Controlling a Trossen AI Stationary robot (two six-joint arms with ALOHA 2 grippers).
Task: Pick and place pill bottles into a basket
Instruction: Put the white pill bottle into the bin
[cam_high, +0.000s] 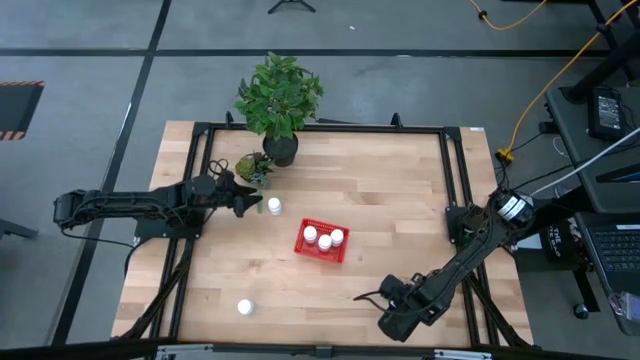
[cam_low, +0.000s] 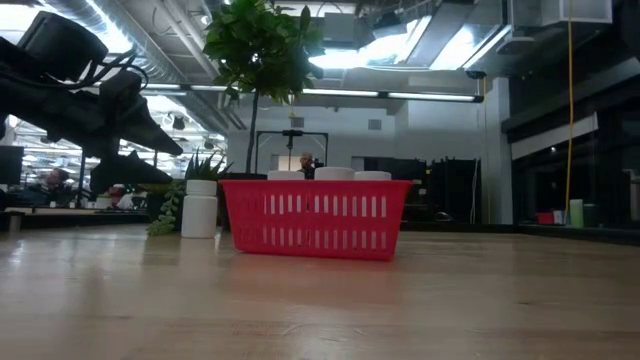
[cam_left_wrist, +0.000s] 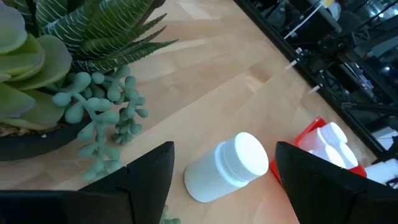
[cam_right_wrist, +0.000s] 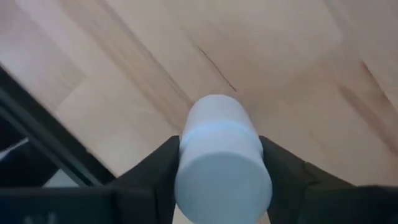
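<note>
I'm hovering my left gripper (cam_high: 256, 205) with its fingers spread wide, right beside the bottle (cam_high: 274, 205) that's standing between the small succulent pot (cam_high: 252, 168) and the red basket (cam_high: 322, 242). In my left wrist view that bottle (cam_left_wrist: 227, 167) is lying squarely in the gap between my two fingers (cam_left_wrist: 144, 177), cap towards the basket side. It's standing upright on the table (cam_high: 400, 200), so its long axis is vertical and I'd be closing across its round side.

My right gripper (cam_high: 372, 296) is near the front edge of the table, clamping another bottle (cam_right_wrist: 221, 158) between its fingers; from overhead I can't make that bottle out.

The basket is already holding three bottles (cam_high: 324, 238), caps showing just over the rim in the low view. One more bottle (cam_high: 244, 307) is standing alone towards the front left, well apart from everything.

Judgement: the left arm is the nearer one for the bottle by the succulent. The succulent leaves (cam_left_wrist: 102, 115) are crowding one side, so I'd be lifting straight up before swinging towards the basket. Bare wood is lying between that bottle and the basket.
</note>
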